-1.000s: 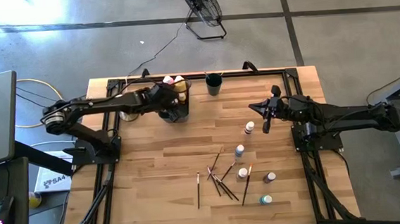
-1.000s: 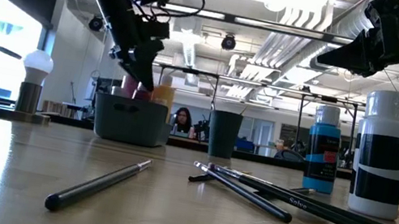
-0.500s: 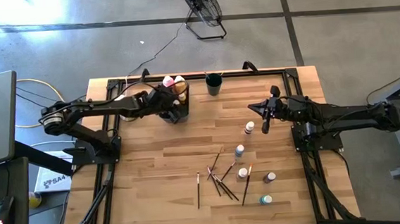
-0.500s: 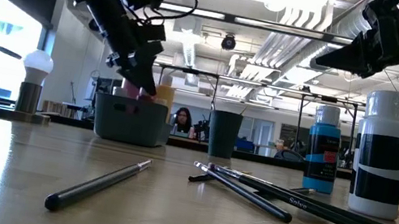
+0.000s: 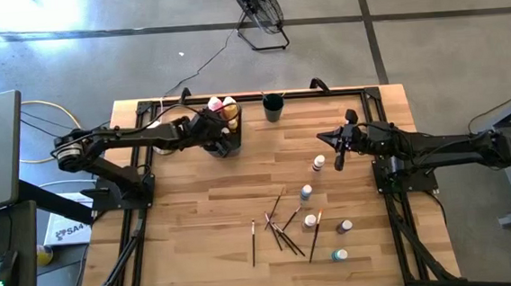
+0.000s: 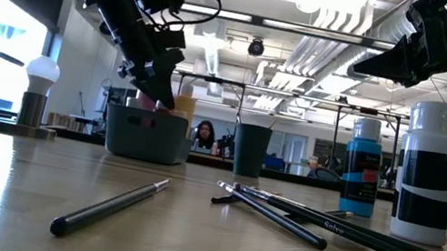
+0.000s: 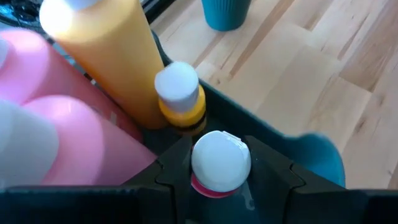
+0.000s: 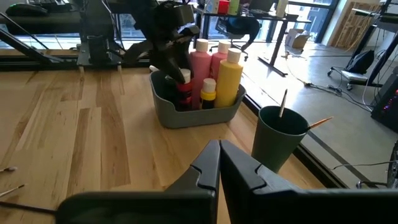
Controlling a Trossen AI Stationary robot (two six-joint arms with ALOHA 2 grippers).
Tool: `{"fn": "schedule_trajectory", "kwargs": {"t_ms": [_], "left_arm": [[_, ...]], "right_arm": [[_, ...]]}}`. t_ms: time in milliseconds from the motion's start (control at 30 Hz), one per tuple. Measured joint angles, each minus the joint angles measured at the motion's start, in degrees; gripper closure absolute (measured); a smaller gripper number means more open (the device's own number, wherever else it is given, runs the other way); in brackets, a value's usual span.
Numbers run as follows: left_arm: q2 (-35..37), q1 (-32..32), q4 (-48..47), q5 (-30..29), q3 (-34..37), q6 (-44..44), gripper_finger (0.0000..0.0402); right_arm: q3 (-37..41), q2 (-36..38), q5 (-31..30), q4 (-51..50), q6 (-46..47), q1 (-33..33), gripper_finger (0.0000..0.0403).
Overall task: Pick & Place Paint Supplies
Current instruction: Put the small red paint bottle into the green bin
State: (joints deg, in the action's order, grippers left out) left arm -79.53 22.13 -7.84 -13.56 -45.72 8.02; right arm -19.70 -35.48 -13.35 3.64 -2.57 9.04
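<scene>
A grey bin [image 8: 194, 114] at the table's far left holds tall pink squeeze bottles [image 8: 201, 65], a tall yellow one [image 8: 229, 78] and a small yellow paint bottle [image 7: 180, 98]. My left gripper [image 7: 221, 180] reaches down into the bin, shut on a small red, white-capped paint bottle [image 8: 184, 93]. Several small white-capped bottles [image 5: 318, 164] stand on the table's right half, and dark-handled brushes [image 5: 281, 229] lie near them. My right gripper [image 8: 219, 157] hovers shut above the table's right side [image 5: 338, 152]. My left gripper pinches the small red bottle just under its white cap [image 7: 221, 160], one finger [image 7: 177, 167] on each side. The fingers slant down from above, from the table's left. The bottle stands upright inside the bin; its base is hidden by the bin wall.
A dark green cup [image 5: 273, 107] with brushes in it stands at the far edge, right of the bin. A white knob on a tan base [image 6: 37, 94] sits at the far left. A blue bottle [image 6: 362, 168] and a black-and-white bottle [image 6: 425, 175] stand close to the low camera.
My left gripper has barely moved over the bin, staying shut on the small bottle. The right arm has kept still.
</scene>
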Motion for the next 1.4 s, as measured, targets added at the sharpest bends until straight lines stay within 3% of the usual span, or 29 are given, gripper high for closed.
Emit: {"fn": "schedule_trajectory", "kwargs": {"t_ms": [367, 1400], "left_arm": [[-3.7, 0.0, 1.7, 1.0, -0.2, 1.3, 0.0278], [-4.0, 0.0, 1.7, 0.8, 0.0, 1.3, 0.0263]], "right_arm": [[0.0, 0.0, 0.0, 0.0, 0.0, 0.0, 0.0398], [0.0, 0.0, 0.0, 0.0, 0.0, 0.0, 0.0398]]}}
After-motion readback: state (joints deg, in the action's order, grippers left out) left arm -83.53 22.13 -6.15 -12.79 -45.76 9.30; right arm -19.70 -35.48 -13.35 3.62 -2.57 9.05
